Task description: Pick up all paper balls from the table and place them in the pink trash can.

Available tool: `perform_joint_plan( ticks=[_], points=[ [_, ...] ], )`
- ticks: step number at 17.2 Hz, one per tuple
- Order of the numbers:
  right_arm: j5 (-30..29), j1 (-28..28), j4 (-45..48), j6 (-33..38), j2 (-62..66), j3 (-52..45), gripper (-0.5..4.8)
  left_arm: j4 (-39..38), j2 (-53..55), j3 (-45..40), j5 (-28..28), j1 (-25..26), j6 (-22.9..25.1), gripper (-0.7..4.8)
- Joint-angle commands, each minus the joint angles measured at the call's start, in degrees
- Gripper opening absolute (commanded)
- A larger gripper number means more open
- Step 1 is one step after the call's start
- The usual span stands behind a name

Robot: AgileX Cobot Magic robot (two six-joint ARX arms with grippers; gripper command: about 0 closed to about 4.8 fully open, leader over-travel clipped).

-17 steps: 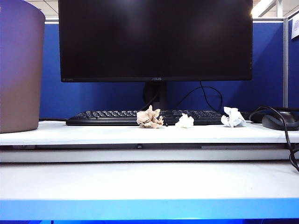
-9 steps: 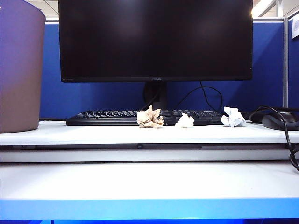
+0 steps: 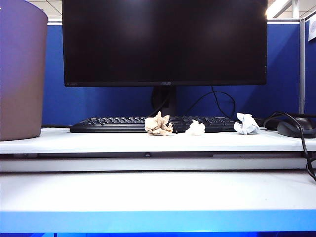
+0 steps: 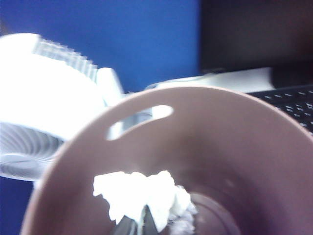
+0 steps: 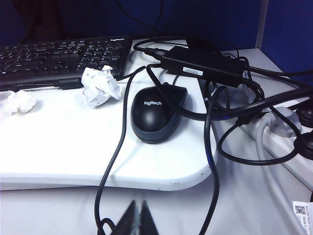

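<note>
My right hand [image 5: 137, 215] sits parked low at the near right of the tabletop [image 3: 148, 192], tips pinched together on nothing, so it stays clear of the cables [image 5: 215, 161] while the other arm works. Just past it in the right wrist view: a black mouse [image 5: 155, 113] on the raised shelf tier [image 5: 73, 147], then a white paper ball [image 5: 100, 86] near the shelf's right end.

My left hand [image 4: 142, 223] hangs over the mouth of the pink trash can [image 4: 234, 142], fingers clenched on a white paper wad [image 4: 139, 193]. It is carried there for the drop; I judge release is the next move, since the wad already sits inside the rim. Something pale lies on the can floor below; too blurred to call.

Neither arm shows in the exterior view. Along the shelf's middle, in front of the keyboard [image 3: 123, 123], sit the tan paper ball [image 3: 158, 124] and a small white ball [image 3: 195, 128], apart from each other. Three balls left on the shelf. The can stands at the shelf's far left end. Monitor [image 3: 163, 42] behind, a white fan [image 4: 44, 103] beyond the can.
</note>
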Motion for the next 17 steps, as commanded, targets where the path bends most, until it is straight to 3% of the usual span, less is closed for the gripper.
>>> perform_joint_plan(
  ticks=[1,3,4,8,10,11,12,13,15,17],
  points=[
    [0.07,0.00,0.79,-0.17,-0.09,-0.11,-0.05,0.85,0.55,0.26,0.48,0.11,-1.40,2.19],
    [0.09,0.00,0.76,-0.17,-0.09,-0.11,-0.05,1.31,0.55,0.26,1.25,0.11,-1.29,2.97],
    [0.07,0.00,0.79,-0.17,-0.09,-0.11,-0.05,1.73,0.55,0.35,4.81,0.11,-0.81,3.71],
    [0.07,0.00,0.76,-0.17,-0.09,-0.11,-0.05,2.97,0.55,0.35,5.62,0.09,-1.88,3.75],
    [0.07,0.00,0.76,-0.17,-0.09,-0.11,-0.05,2.60,0.55,0.33,0.83,0.09,-1.88,3.70],
    [0.07,0.00,0.76,-0.17,-0.09,-0.11,-0.05,2.21,0.55,0.35,-3.56,0.09,-1.88,3.01],
    [0.09,0.00,0.79,-0.17,-0.09,-0.11,-0.05,0.83,0.52,0.59,-0.44,0.11,-2.32,2.53],
    [0.07,0.00,0.76,-0.17,-0.09,-0.11,-0.05,0.20,0.42,0.61,3.87,0.13,-2.40,3.04],
    [0.09,0.02,0.76,-0.17,-0.09,-0.11,-0.05,0.63,0.48,0.61,5.97,0.09,-5.31,3.29],
    [0.07,0.02,0.79,-0.17,-0.09,-0.11,-0.05,1.77,0.46,0.63,17.86,-1.14,-8.26,3.33]
  ],
)
